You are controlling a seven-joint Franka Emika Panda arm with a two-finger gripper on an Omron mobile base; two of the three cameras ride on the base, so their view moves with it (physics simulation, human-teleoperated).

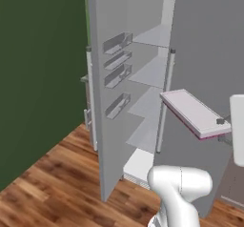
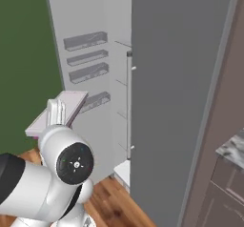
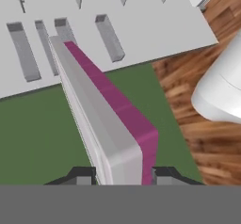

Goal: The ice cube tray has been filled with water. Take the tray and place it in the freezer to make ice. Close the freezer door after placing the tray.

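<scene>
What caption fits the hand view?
Gripper shut on the ice cube tray, pointing toward the open freezer door.

Dark green wall (image 1: 38,78), wooden plank floor (image 1: 62,183), brown cabinet (image 2: 224,126) alongside.

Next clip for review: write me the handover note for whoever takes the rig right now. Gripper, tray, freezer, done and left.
Gripper: shut on the ice cube tray, clamped at one short end, the tray held in the air and roughly level.
Freezer: shelves in view ahead of the tray; the tray is outside the compartment, in front of it.
Freezer door: swung wide open, its inner bins facing the arm.
Done: tray picked up and brought to the open freezer.
Left: set the tray on a shelf, release, back out, close the freezer door.
</scene>
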